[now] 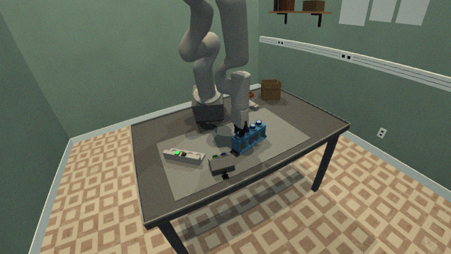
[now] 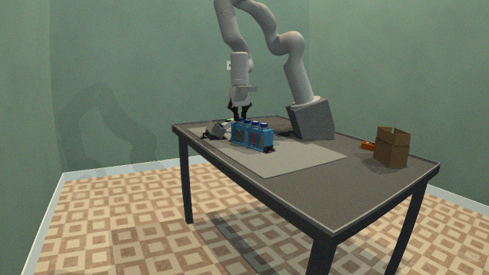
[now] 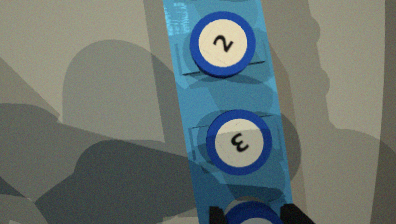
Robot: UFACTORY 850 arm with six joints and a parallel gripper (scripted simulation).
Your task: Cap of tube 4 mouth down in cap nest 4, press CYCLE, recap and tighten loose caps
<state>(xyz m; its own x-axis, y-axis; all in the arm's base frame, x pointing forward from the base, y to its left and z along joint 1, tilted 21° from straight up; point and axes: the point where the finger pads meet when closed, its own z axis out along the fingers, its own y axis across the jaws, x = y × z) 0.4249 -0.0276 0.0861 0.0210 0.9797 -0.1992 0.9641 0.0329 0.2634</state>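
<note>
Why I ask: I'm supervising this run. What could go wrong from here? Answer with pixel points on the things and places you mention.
The fingers (image 1: 241, 132) (image 2: 241, 118) grip tube 4's round blue cap (image 3: 255, 218); it might cross-thread or stop short of tight. Turning could drag the light-blue plastic rack (image 1: 235, 145) (image 2: 269, 136) (image 3: 230, 95) beneath. Tube 3's white-topped blue cap (image 3: 239, 142) is close by and might get knocked.

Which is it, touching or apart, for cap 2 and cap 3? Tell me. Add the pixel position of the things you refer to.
Apart. The wrist view shows blue rack (image 1: 235, 143) (image 2: 269, 135) (image 3: 227, 95) between cap 2 (image 1: 252, 125) (image 2: 255, 124) (image 3: 222, 44) and cap 3 (image 2: 247, 122) (image 3: 239, 142).
</note>
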